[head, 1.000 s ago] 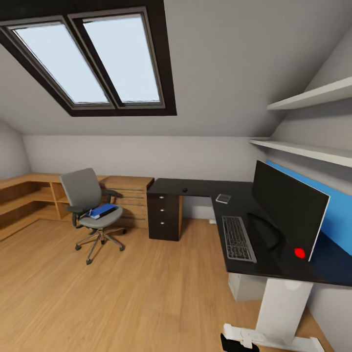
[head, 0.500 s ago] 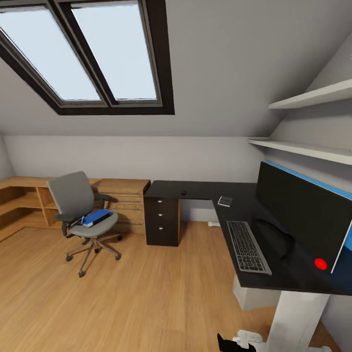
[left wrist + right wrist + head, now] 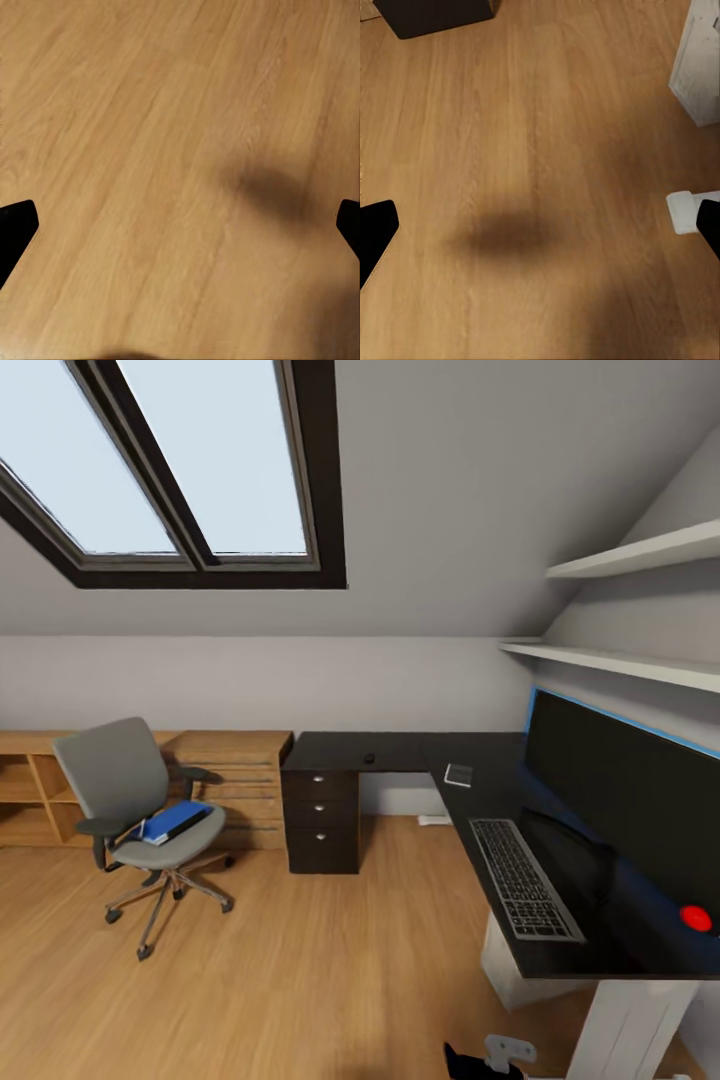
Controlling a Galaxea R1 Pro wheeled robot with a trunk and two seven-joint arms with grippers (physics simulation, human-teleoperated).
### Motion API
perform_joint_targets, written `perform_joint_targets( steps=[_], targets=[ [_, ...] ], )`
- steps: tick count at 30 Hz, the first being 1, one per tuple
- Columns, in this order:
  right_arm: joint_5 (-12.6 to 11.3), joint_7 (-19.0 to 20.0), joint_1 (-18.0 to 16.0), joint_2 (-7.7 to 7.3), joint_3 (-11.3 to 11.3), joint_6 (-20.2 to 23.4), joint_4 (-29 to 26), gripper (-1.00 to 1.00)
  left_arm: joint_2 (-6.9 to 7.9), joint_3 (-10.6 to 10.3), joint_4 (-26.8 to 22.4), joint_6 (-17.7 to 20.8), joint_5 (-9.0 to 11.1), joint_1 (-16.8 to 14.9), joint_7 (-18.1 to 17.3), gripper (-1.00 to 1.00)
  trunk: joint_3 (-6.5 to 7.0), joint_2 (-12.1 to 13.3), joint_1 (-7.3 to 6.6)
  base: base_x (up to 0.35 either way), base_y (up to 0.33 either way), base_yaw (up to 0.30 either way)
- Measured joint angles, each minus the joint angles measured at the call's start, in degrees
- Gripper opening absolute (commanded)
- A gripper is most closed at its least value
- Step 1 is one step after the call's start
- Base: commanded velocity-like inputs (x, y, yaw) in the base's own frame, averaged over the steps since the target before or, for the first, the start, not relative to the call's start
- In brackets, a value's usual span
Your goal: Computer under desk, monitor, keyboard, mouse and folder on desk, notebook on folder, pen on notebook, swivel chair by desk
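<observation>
Camera has panned right; folder (image 3: 170, 822) on swivel chair (image 3: 125, 800), seemingly far from either end effector

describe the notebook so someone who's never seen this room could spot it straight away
Start at the L-shaped black desk, at its inner corner. Beyond the far end of the keyboard lies the notebook, a small pale grey rectangle with a dark rim. It is far smaller and lighter than the keyboard.

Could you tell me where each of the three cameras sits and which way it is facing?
Head view: high on the robot, facing the swivel chair with the folder, and the desk carrying monitor and keyboard.
Left wrist view: on the left arm, facing down at the wooden floor; dark jaw tips at both edges.
Right wrist view: likewise facing down at floor; jaw tips spread.
Shared: both wrist views see floor planks.
</observation>
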Motion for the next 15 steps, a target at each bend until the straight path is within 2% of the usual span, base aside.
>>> perform_joint_targets(
  steps=[4,15],
  targets=[
    [0.0,0.0,0.0,-0.03,0.0,0.0,0.0,1.00,0.00,0.0,0.0,0.1,0.0,0.0,0.1,1.00,-0.20,0.0,0.00,0.280,0.146,-0.002],
    [0.1,0.0,0.0,-0.07,0.1,0.0,0.0,1.00,0.00,0.0,0.7,0.0,0.0,0.0,0.1,1.00,-1.22,0.0,0.00,0.322,0.016,0.000]
  ],
)
